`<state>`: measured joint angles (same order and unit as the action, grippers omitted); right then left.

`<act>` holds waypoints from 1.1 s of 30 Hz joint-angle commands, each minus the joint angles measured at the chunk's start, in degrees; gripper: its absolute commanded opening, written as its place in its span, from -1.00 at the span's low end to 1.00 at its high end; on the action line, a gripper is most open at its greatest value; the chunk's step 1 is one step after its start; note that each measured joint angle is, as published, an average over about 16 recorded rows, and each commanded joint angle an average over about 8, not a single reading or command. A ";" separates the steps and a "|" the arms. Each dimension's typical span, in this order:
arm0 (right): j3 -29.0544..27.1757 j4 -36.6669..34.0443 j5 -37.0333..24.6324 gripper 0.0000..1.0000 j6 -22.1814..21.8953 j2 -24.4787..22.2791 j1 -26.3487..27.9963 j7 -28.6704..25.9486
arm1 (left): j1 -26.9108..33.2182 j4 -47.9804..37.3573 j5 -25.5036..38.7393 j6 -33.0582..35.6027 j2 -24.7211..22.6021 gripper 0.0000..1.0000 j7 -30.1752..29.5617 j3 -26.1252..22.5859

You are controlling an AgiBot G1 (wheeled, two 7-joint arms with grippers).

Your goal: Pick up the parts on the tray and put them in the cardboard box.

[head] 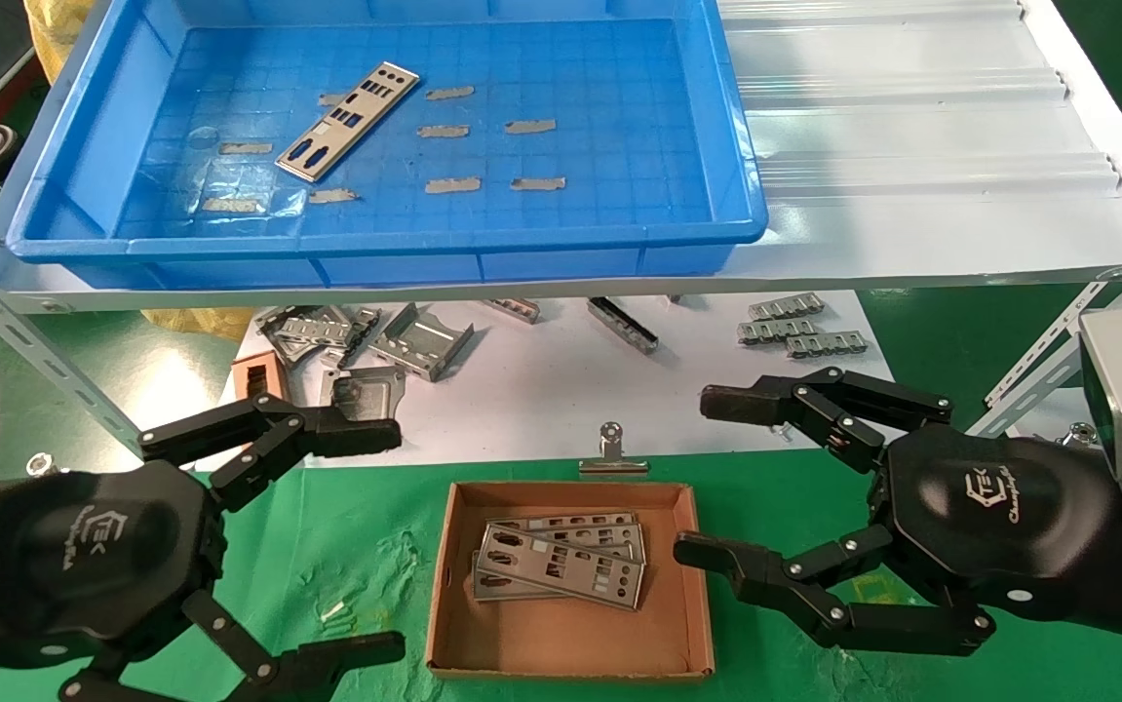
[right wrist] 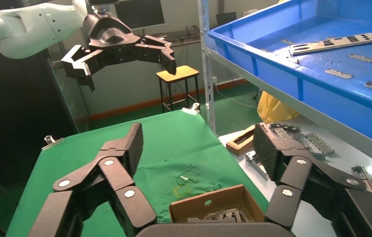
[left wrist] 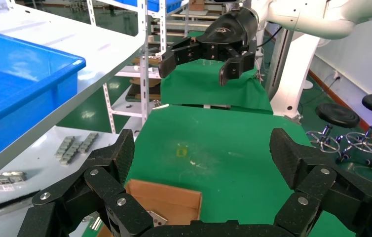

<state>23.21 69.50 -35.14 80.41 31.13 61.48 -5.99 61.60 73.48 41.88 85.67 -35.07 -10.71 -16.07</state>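
Both pincers hang spread and empty, left pincer (head: 327, 536) at nine o'clock and right pincer (head: 716, 478) at three of the cardboard box (head: 568, 651) holding stacked parts (head: 561, 565), probably clearing the route to the last part (head: 348, 121) in the tray (head: 736, 156) at twelve.

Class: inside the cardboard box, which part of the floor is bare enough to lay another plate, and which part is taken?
In the cardboard box, bare floor runs along the near wall and the robot's-right wall. The stacked parts crowd the far half around mid-width, slightly toward the robot's left.
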 commanded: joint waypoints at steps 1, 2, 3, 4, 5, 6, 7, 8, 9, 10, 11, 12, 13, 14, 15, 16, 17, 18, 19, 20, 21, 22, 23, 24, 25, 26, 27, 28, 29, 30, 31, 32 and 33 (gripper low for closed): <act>0.00 0.00 0.00 -1.00 0.00 0.00 0.00 0.00 | 0.00 0.00 0.00 0.00 0.00 1.00 0.00 0.00; 0.00 0.00 0.00 -1.00 0.00 0.00 0.00 0.00 | 0.00 0.00 0.00 0.00 0.00 1.00 0.00 0.00; 0.00 0.00 0.00 -1.00 0.00 0.00 0.00 0.00 | 0.00 0.00 0.00 0.00 0.00 1.00 0.00 0.00; 0.00 0.00 0.00 -1.00 0.00 0.00 0.00 0.00 | 0.00 0.00 0.00 0.00 0.00 1.00 0.00 0.00; 0.00 0.00 0.00 -1.00 0.00 0.00 0.00 0.00 | 0.00 0.00 0.00 0.00 0.00 1.00 0.00 0.00; 0.00 0.00 0.00 -1.00 0.00 0.00 0.00 0.00 | 0.00 0.00 0.00 0.00 0.00 1.00 0.00 0.00; 0.00 0.00 0.00 -1.00 0.00 0.00 0.00 0.00 | 0.00 0.00 0.00 0.00 0.00 1.00 0.00 0.00; 0.00 0.00 0.00 -1.00 0.00 0.00 0.00 0.00 | 0.00 0.00 0.00 0.00 0.00 1.00 0.00 0.00; 0.00 0.00 0.00 -1.00 0.00 0.00 0.00 0.00 | 0.00 0.00 0.00 0.00 0.00 1.00 0.00 0.00; 0.00 0.00 0.00 -1.00 0.00 0.00 0.00 0.00 | 0.00 0.00 0.00 0.00 0.00 1.00 0.00 0.00; 0.00 0.00 0.00 -1.00 0.00 0.00 0.00 0.00 | 0.00 0.00 0.00 0.00 0.00 1.00 0.00 0.00; 0.00 0.00 0.00 -1.00 0.00 0.00 0.00 0.00 | 0.00 0.00 0.00 0.00 0.00 1.00 0.00 0.00; 0.00 0.00 0.00 -1.00 0.00 0.00 0.00 0.00 | 0.00 0.00 0.00 0.00 0.00 1.00 0.00 0.00; 0.00 0.00 0.00 -1.00 0.00 0.00 0.00 0.00 | 0.00 0.00 0.00 0.00 0.00 1.00 0.00 0.00; 0.00 0.00 0.00 -1.00 0.00 0.00 0.00 0.00 | 0.00 0.00 0.00 0.00 0.00 1.00 0.00 0.00; 0.00 0.00 0.00 -1.00 0.00 0.00 0.00 0.00 | 0.00 0.00 0.00 0.00 0.00 1.00 0.00 0.00; 0.00 0.00 0.00 -1.00 0.00 0.00 0.00 0.00 | 0.00 0.00 0.00 0.00 0.00 1.00 0.00 0.00; 0.00 0.00 0.00 -1.00 0.00 0.00 0.00 0.00 | 0.00 0.00 0.00 0.00 0.00 1.00 0.00 0.00; 0.00 0.00 0.00 -1.00 0.00 0.00 0.00 0.00 | 0.00 0.00 0.00 0.00 0.00 1.00 0.00 0.00; 0.00 0.00 0.00 -1.00 0.00 0.00 0.00 0.00 | 0.00 0.01 0.00 0.00 0.01 1.00 -0.01 0.01; 0.00 0.00 0.00 -1.00 0.00 0.00 0.00 0.00 | 0.00 0.01 0.00 0.00 0.01 1.00 -0.01 0.01; 0.00 0.00 0.00 -1.00 0.00 0.00 0.00 0.00 | 0.01 0.01 0.01 -0.01 0.01 1.00 0.00 0.01; 0.00 0.00 0.00 -1.00 0.00 0.00 0.00 0.00 | 0.06 0.01 0.03 -0.05 0.01 1.00 0.01 0.03; 0.00 0.00 0.00 -1.00 0.00 0.00 0.00 0.00 | 0.18 0.02 0.11 -0.14 0.01 1.00 0.03 0.04; 0.00 0.00 0.00 -1.00 0.00 0.00 0.00 0.00 | 0.48 0.00 0.31 -0.32 -0.05 1.00 0.01 0.04; 0.00 0.00 0.00 -1.00 0.00 0.00 0.00 0.00 | 0.96 -0.08 0.61 -0.56 -0.16 1.00 -0.09 -0.01; 0.00 0.00 0.00 -1.00 0.00 0.00 0.00 0.00 | 1.67 -0.23 1.08 -0.85 -0.33 1.00 -0.26 -0.13; 0.00 0.00 0.00 -1.00 0.00 0.00 0.00 0.00 | 2.74 -0.50 1.80 -1.16 -0.60 1.00 -0.49 -0.36; 0.00 0.00 0.00 -1.00 0.00 0.00 0.00 0.00 | 4.10 -0.92 2.71 -1.51 -0.96 1.00 -0.80 -0.65; 0.00 0.00 0.00 -1.00 0.00 0.00 0.00 0.00 | 5.78 -1.56 3.81 -1.90 -1.44 1.00 -1.19 -1.04; 0.00 0.00 0.00 -1.00 0.00 0.00 0.00 0.00 | 7.87 -2.48 5.17 -2.25 -2.10 1.00 -1.62 -1.57; 0.00 0.00 0.00 -1.00 0.00 0.00 0.00 0.00 | 10.22 -3.67 6.70 -2.57 -2.89 1.00 -2.06 -2.19; 0.00 0.00 0.00 -1.00 0.00 0.00 0.00 0.00 | 12.73 -5.18 8.38 -2.85 -3.78 1.00 -2.47 -2.89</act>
<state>23.21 69.50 -35.14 80.41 31.13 61.48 -5.99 75.76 65.70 51.41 82.88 -39.85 -12.62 -19.53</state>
